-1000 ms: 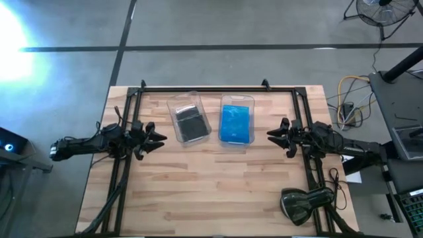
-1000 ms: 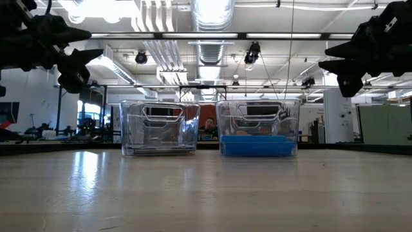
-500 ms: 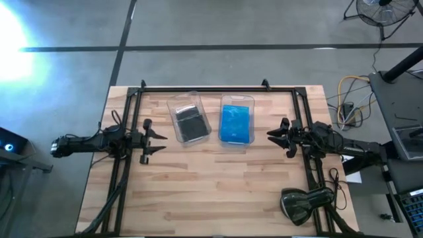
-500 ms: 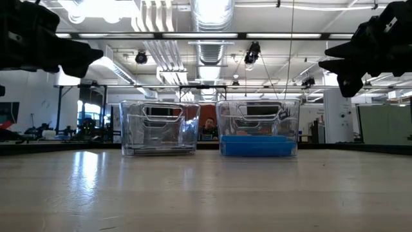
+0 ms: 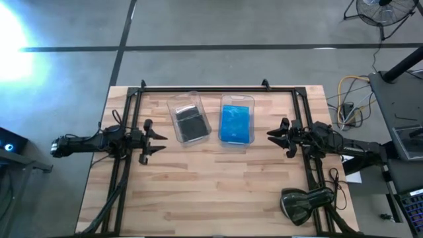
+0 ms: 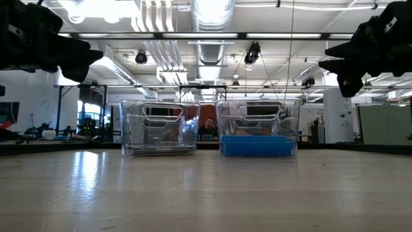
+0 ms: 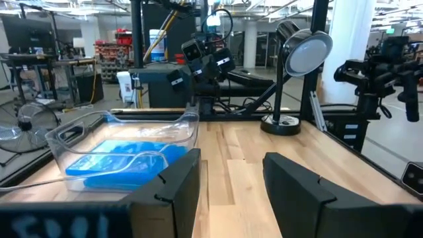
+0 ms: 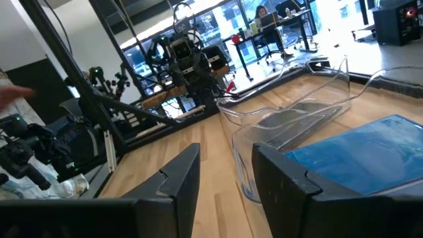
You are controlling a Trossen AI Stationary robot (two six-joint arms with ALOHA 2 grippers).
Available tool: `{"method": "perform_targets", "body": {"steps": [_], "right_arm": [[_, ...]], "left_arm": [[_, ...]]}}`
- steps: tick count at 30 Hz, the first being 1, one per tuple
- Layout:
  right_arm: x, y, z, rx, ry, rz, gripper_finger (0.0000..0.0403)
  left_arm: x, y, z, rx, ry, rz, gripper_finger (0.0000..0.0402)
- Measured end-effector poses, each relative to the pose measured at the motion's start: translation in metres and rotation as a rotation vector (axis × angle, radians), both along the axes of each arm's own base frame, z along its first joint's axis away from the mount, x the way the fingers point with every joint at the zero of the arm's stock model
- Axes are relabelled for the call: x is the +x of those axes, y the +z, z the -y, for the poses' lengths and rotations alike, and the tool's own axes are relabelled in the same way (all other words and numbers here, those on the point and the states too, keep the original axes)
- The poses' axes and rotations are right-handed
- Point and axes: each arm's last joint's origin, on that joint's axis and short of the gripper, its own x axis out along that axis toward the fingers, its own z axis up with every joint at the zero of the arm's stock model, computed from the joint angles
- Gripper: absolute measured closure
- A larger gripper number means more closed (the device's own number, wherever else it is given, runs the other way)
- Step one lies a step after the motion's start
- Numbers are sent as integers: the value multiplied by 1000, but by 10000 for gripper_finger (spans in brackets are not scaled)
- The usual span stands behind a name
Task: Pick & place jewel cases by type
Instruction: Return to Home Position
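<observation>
The dark flat plastic cases (image 5: pixel 192 125) lie in the left clear bin (image 5: pixel 177 106), the bright blue cases (image 5: pixel 236 123) in the right clear bin (image 5: pixel 236 99). Sorting looks done. The left pincer (image 5: pixel 162 141) and right pincer (image 5: pixel 275 136) are partly open, empty.

The right claw (image 8: pixel 226 162) hovers over the wooden tabletop (image 8: pixel 198 125), its dark fingers (image 8: pixel 172 188) parted. Just ahead, blue jewel cases (image 8: pixel 360 149) lie flat in a clear bin (image 8: pixel 242 168); a second clear bin (image 8: pixel 297 109) stands just beyond it, and the left arm (image 8: pixel 188 56) is farther off
</observation>
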Motion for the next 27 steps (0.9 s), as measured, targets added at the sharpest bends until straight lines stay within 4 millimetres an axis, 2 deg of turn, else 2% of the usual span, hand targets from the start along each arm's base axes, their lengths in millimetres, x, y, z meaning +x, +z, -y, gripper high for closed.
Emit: {"method": "perform_targets", "body": {"steps": [18, 27], "right_arm": [[0, 0, 0, -2, 0, 0, 270], [0, 2, -6, -284, 11, 6, 278]], "left_arm": [[0, 0, 0, 0, 0, -1, 255], [0, 0, 0, 0, 0, -1, 255]]}}
